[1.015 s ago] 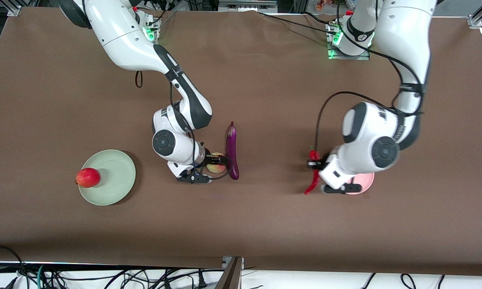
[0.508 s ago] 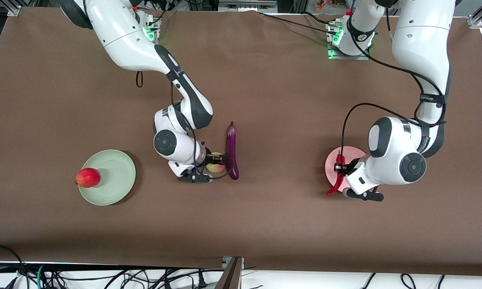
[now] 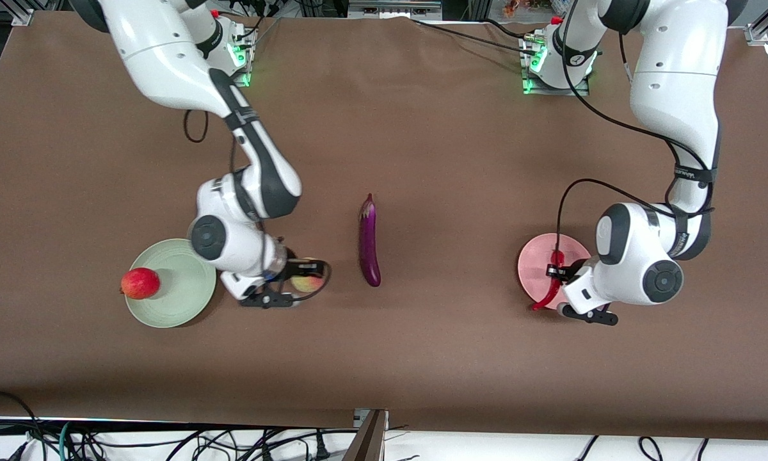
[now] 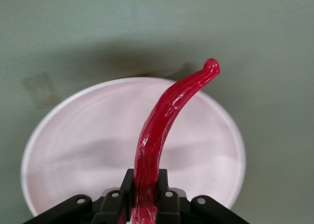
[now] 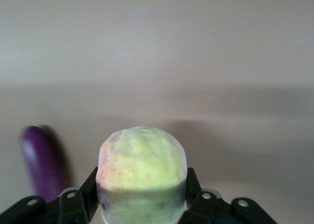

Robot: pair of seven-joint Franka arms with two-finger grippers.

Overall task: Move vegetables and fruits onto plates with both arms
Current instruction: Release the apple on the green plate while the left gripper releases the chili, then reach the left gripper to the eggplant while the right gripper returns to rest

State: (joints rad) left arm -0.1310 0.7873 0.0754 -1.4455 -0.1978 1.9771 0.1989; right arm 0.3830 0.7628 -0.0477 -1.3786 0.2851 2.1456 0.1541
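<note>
Chili pepper (image 3: 552, 282) over pink plate (image 3: 534, 272) rim

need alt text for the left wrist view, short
The left gripper holds a curved red chili pepper over a pink plate, its jaws shut on the thick end. The pepper's thin tip reaches past the plate's rim, above the bare table.

Brown table cover (image 3: 422, 128); black cables (image 3: 166, 442) along edge nearest front cam.
</note>
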